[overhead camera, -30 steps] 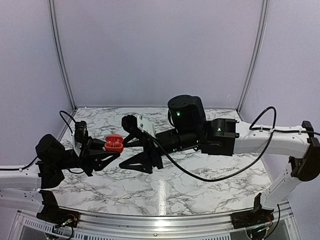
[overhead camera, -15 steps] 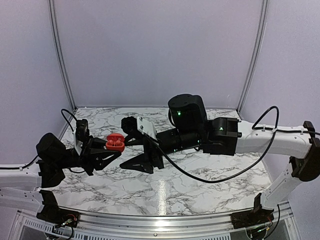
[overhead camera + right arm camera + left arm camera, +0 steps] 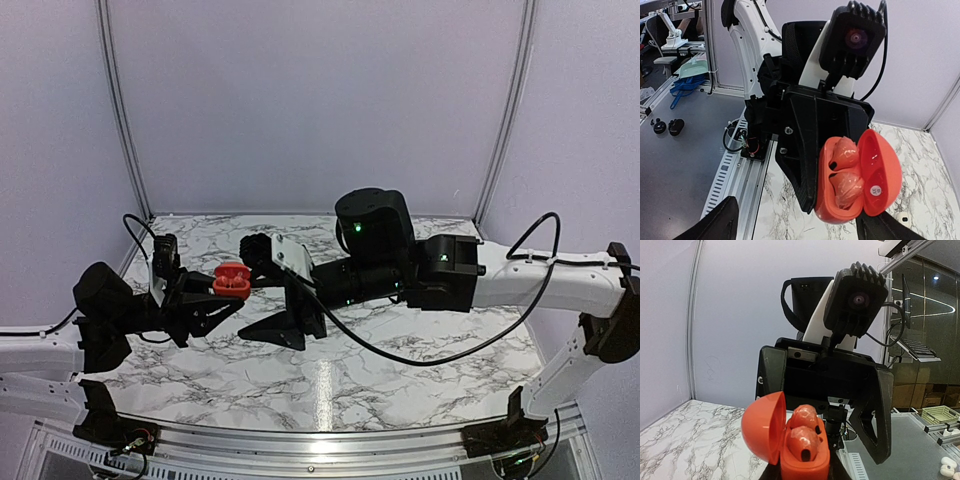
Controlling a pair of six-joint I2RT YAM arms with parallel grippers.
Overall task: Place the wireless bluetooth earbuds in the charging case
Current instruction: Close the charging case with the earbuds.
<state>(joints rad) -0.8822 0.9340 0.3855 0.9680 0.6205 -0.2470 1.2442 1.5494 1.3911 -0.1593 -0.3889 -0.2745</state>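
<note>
at the left, the left gripper point(image 3: 226, 296) is clamped on the base of the red charging case point(image 3: 805, 460) and holds it up off the marble table point(image 3: 400, 370), with the hinged lid point(image 3: 764, 426) swung open. inside the case sit the two red earbuds point(image 3: 804, 439), one above the other, each in its own well. the upper one seems to stand a little prouder than the lower, though neither wrist view shows whether both are pressed fully home.

just to the right of the case, the right gripper point(image 3: 266, 288) faces it with its fingers spread wide and nothing between them. one finger is about in line with the case and one is nearer the front.

as a judgement, the main work looks done or nearly so: no bud lies loose in any view and both are in the case. what may be left is a last nudge to seat the upper bud, then shutting the lid if that is wanted.
</note>
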